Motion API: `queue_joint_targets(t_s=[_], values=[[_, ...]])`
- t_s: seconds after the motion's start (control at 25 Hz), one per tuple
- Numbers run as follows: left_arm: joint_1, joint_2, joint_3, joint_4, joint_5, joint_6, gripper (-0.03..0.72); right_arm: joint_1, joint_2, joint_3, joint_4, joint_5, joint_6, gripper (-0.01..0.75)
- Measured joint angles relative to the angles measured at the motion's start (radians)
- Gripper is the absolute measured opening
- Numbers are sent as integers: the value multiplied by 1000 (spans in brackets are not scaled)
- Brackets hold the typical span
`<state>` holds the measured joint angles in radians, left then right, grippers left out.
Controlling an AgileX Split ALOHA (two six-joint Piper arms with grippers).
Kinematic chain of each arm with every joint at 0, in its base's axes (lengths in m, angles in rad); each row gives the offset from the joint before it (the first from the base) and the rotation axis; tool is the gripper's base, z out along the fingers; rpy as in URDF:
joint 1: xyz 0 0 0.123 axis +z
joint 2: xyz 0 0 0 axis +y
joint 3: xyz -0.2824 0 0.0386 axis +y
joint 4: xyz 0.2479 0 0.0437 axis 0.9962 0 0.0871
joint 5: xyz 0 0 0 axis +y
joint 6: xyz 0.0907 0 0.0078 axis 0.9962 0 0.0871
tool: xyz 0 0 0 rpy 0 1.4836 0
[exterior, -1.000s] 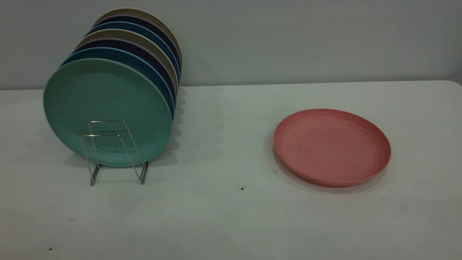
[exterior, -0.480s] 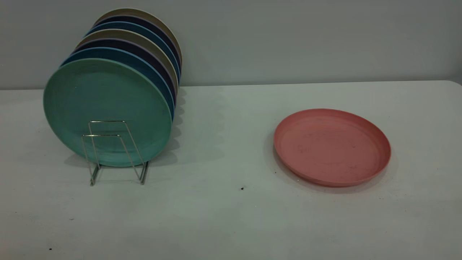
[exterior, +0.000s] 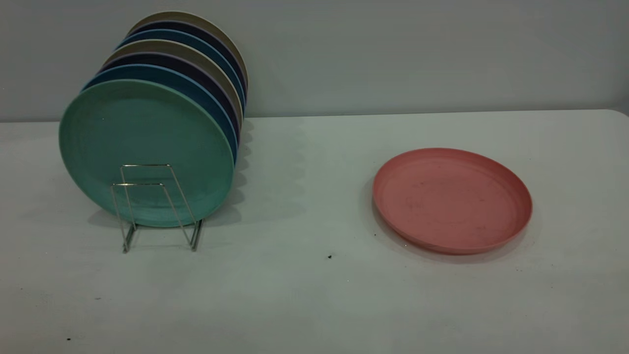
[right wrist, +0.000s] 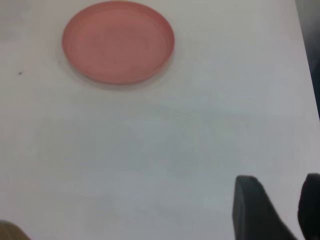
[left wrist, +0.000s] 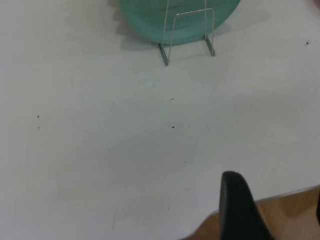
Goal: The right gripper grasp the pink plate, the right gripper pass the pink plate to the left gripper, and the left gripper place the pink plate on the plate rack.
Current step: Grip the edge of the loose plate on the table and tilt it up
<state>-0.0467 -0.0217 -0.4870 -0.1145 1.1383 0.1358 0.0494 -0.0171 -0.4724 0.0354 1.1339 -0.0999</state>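
Observation:
The pink plate lies flat on the white table at the right; it also shows in the right wrist view. The plate rack stands at the left with its two front wire loops free; it shows in the left wrist view too. Neither gripper shows in the exterior view. My right gripper is open and empty above bare table, well short of the pink plate. My left gripper is open and empty above the table's near edge, away from the rack.
A mint-green plate stands foremost in the rack, with several blue, dark and beige plates behind it. The table's front edge and a wooden floor show under the left gripper. A grey wall backs the table.

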Motion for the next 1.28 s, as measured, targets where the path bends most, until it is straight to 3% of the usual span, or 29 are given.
queue_joint_targets(t_s=[0.88,1.0,1.28], values=[[0,0,-1,-1,-8,-1,408,0,12,-4,2,-1,-25,239],[0,1,-19,-2,-87,-1,408,0,77,-23,33,-40,-93,239],[0,239,-28,-77,-309,-19,423,0,385,-28,268,-281,-253,251]])
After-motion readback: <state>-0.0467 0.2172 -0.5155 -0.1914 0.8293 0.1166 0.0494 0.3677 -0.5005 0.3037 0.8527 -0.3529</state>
